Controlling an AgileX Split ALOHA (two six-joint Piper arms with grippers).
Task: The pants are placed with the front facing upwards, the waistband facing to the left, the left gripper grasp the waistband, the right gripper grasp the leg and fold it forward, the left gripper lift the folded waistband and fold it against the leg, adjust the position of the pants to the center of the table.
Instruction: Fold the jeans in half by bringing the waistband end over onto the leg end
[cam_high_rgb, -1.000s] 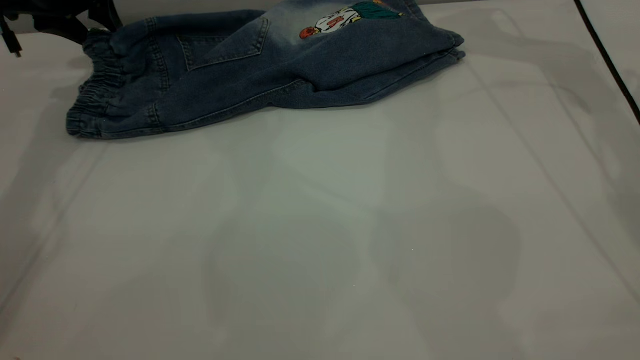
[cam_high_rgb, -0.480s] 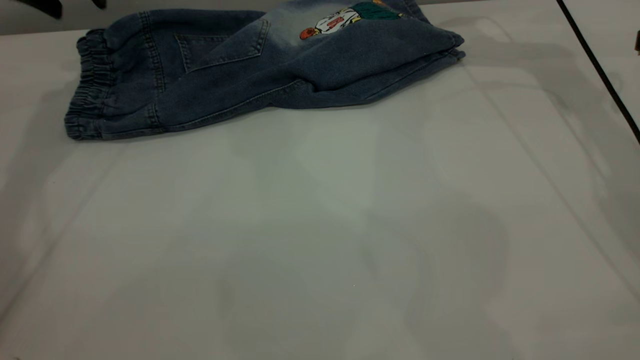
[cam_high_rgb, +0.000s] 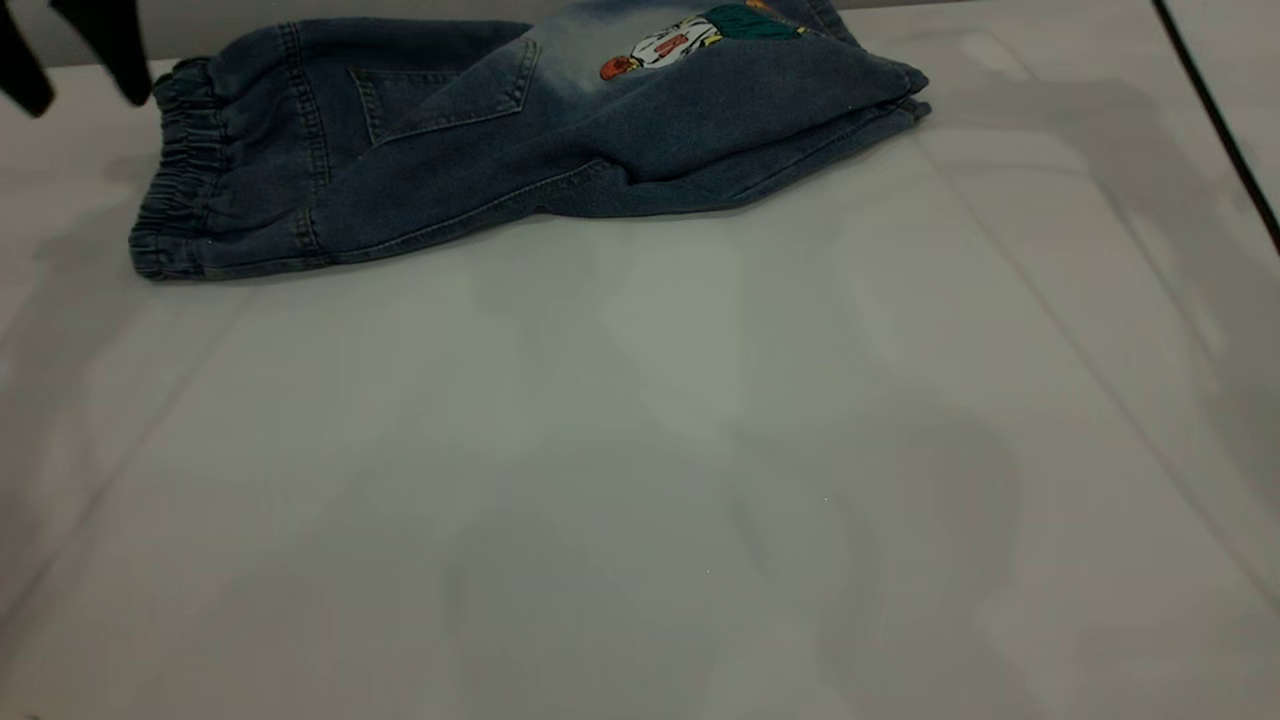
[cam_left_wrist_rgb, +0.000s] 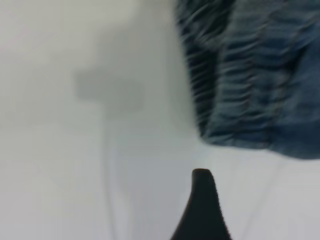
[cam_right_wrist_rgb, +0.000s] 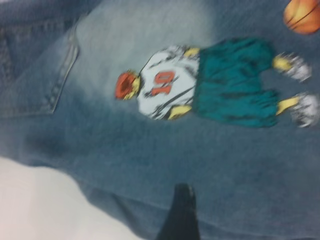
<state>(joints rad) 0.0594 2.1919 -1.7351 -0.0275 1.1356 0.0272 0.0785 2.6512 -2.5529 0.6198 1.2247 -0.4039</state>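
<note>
So the pants (cam_high_rgb: 520, 130) are lying folded along the far edge of the table (cam_high_rgb: 640, 450), toward its far left corner, with the back side up: you can see a pocket (cam_high_rgb: 440, 95) and the cartoon print (cam_high_rgb: 690, 40) of a little player in a white jersey and green shorts. The waistband (cam_high_rgb: 185, 170) is the bunched elastic end pointing at the left edge, and the leg (cam_high_rgb: 780, 120) points toward the right, hems stacked. Rest of the tabletop is bare apart from soft shadows, and a black cable (cam_high_rgb: 1215, 120) cuts across the far right corner.

The left gripper (cam_high_rgb: 75, 55) hangs at the far left corner just beside the waistband, two dark fingers with a clear gap between them, not touching the denim, holding nothing. Half a second ago it was barely peeking in at the top of the exterior view, so it has dropped back down toward the waistband; a second ago it was right up against it. Pants themselves haven't budged since, except that the waistband's far end has sprung back out.

The right gripper (cam_right_wrist_rgb: 180, 215) hovers over the leg near the print; only one finger shows in its wrist view, so I can't tell whether it's spread or closed
</note>
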